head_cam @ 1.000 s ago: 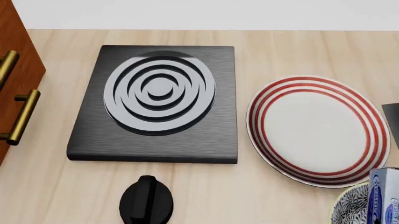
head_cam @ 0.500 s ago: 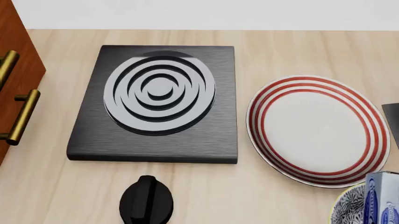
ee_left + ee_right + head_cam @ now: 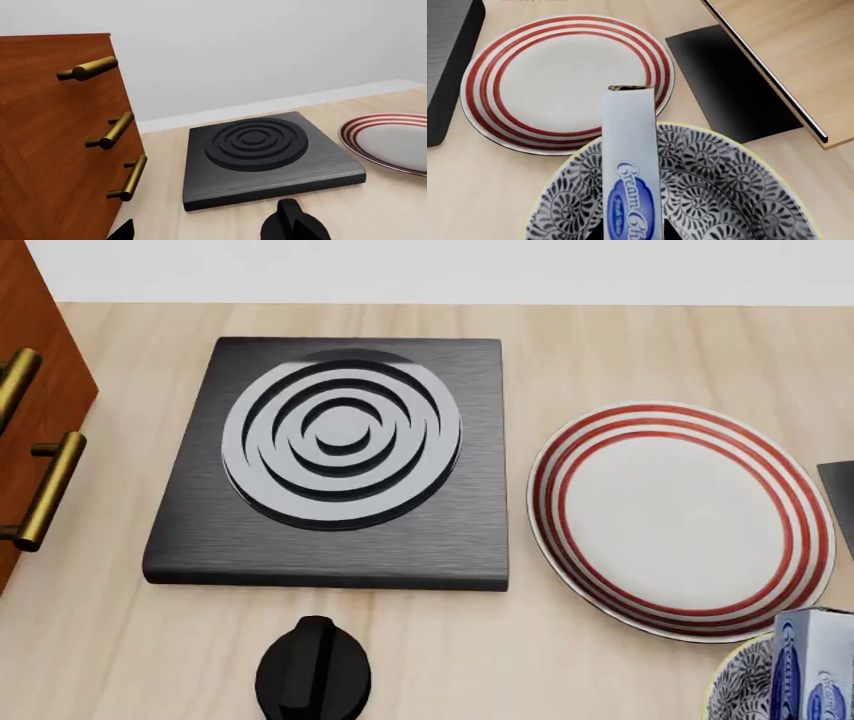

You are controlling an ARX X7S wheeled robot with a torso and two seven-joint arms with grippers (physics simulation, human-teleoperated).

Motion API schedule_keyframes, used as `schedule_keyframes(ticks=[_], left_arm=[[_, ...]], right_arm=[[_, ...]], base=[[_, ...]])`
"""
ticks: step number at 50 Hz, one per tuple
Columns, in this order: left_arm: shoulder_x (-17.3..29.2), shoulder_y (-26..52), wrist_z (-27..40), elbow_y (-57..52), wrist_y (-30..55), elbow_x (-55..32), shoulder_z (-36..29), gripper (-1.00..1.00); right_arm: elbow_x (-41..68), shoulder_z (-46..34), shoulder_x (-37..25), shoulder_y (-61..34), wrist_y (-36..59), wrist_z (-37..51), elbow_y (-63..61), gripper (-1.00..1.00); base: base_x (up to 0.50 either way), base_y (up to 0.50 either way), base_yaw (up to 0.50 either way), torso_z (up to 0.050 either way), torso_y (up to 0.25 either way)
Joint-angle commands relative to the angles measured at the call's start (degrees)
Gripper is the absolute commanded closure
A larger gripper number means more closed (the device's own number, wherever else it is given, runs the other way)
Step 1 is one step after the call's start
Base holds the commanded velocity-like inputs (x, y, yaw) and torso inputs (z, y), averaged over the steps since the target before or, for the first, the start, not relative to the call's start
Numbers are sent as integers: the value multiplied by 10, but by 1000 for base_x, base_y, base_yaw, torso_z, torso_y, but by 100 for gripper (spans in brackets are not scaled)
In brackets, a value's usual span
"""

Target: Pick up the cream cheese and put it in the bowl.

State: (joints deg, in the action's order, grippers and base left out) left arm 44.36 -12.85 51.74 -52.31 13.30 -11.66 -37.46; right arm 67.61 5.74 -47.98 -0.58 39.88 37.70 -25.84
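Observation:
The cream cheese (image 3: 630,150), a narrow blue box with a dark blue oval logo, stands on end over the bowl (image 3: 720,190). My right gripper (image 3: 632,233) is shut on its lower part, with a dark finger on each side. In the head view the box (image 3: 817,665) rises out of the patterned bowl (image 3: 738,680) at the bottom right corner. That view does not show the right gripper. My left gripper (image 3: 213,238) is open with nothing between its tips, low over the table near the cabinet.
A red-striped white plate (image 3: 681,520) lies just behind the bowl. A black stove slab (image 3: 347,460) with a ringed burner sits mid-table, a black knob (image 3: 312,670) in front of it. The wooden cabinet (image 3: 53,140) with brass handles stands left. A raised wooden board (image 3: 787,50) is right.
The cream cheese has sunk a little lower into the bowl in the head view and turned slightly. Nothing else has moved.

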Motion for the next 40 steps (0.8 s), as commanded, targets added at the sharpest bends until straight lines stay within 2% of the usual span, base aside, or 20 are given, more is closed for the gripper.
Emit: schedule_keyframes(ticks=[1,14,15,29,40], left_arm=[[0,2,1,-1,5,-3,0,-100],[0,2,3,-2,5,-3,0,-100],[0,3,3,0,5,-4,0,-100],[1,2,4,-2,3,-4,1,-100],[2,3,3,-1,2,-4,-1,-100]], right_arm=[[-22,-5,5,-10,0,-14,12,100],[-38,-16,-1,-8,5,-6,10,100],[-33,-18,-2,-10,13,0,12,-100],[-20,26,-27,32,-1,14,-64,-100],[22,101,-53,78,-4,48,-130,-100]], base=[[0,0,0,0,0],[0,0,0,0,0],[0,0,0,0,0],[0,0,0,0,0],[0,0,0,0,0]])
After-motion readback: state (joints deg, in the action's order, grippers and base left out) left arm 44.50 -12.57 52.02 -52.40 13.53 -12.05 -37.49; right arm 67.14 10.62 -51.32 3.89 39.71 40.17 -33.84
